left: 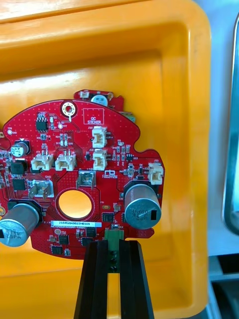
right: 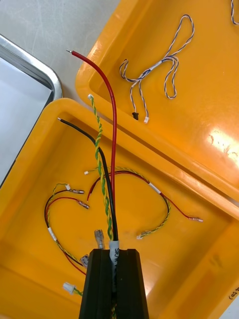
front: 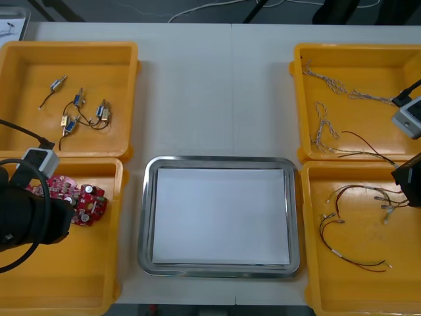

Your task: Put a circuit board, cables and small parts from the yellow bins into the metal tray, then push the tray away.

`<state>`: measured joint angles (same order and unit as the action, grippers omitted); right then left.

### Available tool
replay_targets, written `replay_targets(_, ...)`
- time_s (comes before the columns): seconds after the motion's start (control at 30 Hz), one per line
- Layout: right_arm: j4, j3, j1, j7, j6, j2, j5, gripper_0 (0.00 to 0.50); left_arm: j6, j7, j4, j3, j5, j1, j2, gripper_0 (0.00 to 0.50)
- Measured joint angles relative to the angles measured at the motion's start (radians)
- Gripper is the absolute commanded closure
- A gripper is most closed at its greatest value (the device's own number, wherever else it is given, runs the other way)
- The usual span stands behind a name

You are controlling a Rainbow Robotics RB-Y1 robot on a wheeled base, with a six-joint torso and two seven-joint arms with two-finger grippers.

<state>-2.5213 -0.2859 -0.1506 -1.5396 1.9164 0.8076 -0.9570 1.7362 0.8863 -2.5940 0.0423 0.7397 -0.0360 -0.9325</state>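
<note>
A round red circuit board is held up over the near left yellow bin, with a second board peeking out from under it. My left gripper is shut on the top board's edge, at a small green part. The boards show just beyond my left arm. My right gripper is shut on a cable of red, black and yellow-green wires. The cable stands up from the fingers over the near right bin. The metal tray, white inside, sits between the bins with nothing in it.
Several small metal parts lie in the far left bin. Blue and white cables lie in the far right bin. More red and yellow cables lie loose in the near right bin. My right arm enters from the right edge.
</note>
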Motion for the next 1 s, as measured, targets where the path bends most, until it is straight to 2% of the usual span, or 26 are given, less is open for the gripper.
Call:
replay_targets(0.37,0.0,0.0,0.0,0.0,0.0,0.0,0.0,0.5,0.053,-0.044,0.0,0.236,-0.151,0.141,0.001,0.5)
replay_targets(0.53,0.0,0.0,0.0,0.0,0.0,0.0,0.0,0.5,0.094,-0.151,0.0,0.304,-0.188,0.178,0.015,0.5)
replay_targets(0.7,0.0,0.0,0.0,0.0,0.0,0.0,0.0,0.5,0.154,-0.258,0.0,0.344,-0.245,0.209,0.078,0.5)
replay_targets(1.0,0.0,0.0,0.0,0.0,0.0,0.0,0.0,0.5,0.174,-0.258,0.0,0.443,-0.347,0.253,0.187,0.5)
